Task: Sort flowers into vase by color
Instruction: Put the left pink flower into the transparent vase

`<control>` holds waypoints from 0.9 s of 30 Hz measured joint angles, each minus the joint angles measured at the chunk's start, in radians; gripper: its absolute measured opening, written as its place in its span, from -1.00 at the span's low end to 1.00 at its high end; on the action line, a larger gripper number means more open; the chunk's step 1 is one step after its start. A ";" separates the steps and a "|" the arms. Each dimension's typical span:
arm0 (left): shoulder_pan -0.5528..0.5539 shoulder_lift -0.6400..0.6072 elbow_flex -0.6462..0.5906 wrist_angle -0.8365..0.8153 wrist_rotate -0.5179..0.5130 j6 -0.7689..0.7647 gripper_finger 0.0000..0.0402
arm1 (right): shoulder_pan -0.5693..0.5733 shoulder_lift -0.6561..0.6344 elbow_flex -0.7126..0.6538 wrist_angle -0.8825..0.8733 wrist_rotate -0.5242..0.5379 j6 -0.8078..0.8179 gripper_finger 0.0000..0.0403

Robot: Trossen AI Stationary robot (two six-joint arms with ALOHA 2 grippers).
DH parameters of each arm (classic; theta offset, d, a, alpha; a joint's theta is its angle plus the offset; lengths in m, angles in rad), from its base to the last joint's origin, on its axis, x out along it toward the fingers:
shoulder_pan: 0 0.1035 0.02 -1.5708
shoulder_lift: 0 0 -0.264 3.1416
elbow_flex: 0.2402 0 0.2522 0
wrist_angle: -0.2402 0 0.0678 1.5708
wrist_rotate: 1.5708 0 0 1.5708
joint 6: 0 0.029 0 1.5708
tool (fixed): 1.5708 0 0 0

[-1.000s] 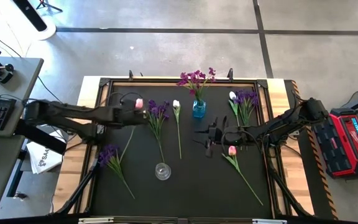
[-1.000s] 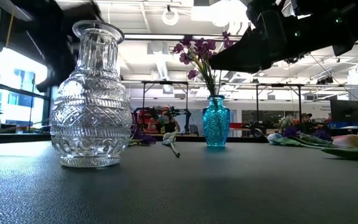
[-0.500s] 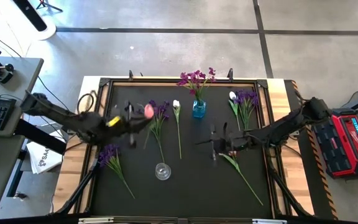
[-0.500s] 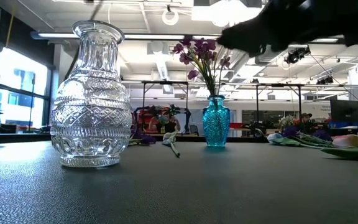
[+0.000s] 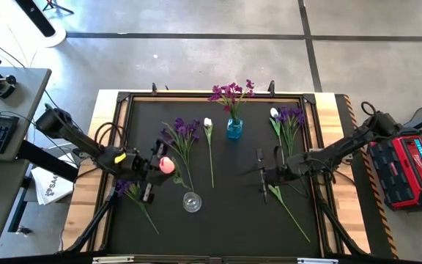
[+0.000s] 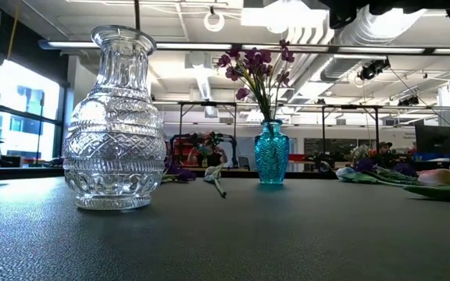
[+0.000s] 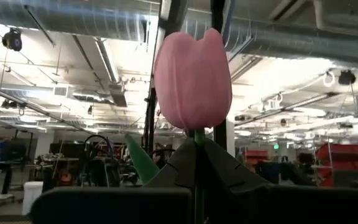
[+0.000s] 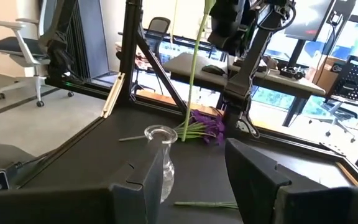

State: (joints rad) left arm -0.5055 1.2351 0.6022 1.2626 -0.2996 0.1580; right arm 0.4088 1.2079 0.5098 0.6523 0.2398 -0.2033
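Since the earlier frames we have swung our left gripper (image 5: 152, 167) toward the clear vase (image 5: 191, 202), carrying the pink tulip (image 5: 166, 164); our right gripper (image 5: 262, 174) has drawn back a little over the second pink tulip's stem (image 5: 290, 210).

On the black worktop (image 5: 218, 231) the larger part of the work is still to do. Only the blue vase (image 5: 234, 129), far ahead of both grippers, holds a purple bunch (image 5: 231, 93). The clear vase, just beside our left gripper, is empty. Still lying flat are a purple sprig (image 5: 184, 135) and a white tulip (image 5: 208, 123) beyond the left gripper, another purple sprig (image 5: 128, 185) just under it, and purple sprigs with a white tulip (image 5: 288, 116) beyond the right gripper.

In the left wrist view the gripper is closed on the tulip's stem, bloom upright. Our right gripper is spread wide and holds nothing.
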 joint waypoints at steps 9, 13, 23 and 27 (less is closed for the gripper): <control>-0.033 0.029 0.063 0.065 0.003 -0.065 -1.00 | 0.000 0.000 0.000 0.000 0.043 0.001 -0.28; -0.044 0.028 0.076 0.023 -0.007 -0.103 -1.00 | 0.000 0.000 0.000 -0.005 0.047 0.003 -0.28; -0.060 0.029 0.076 -0.148 -0.158 -0.022 -1.00 | 0.000 0.000 0.000 -0.009 0.047 0.003 -0.28; -0.060 0.029 0.076 -0.176 -0.158 -0.018 -1.00 | 0.000 0.000 0.000 -0.014 0.046 0.004 -0.28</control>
State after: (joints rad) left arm -0.5659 1.2640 0.6777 1.0863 -0.4580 0.1405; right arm 0.4088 1.2079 0.5098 0.6380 0.2862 -0.1997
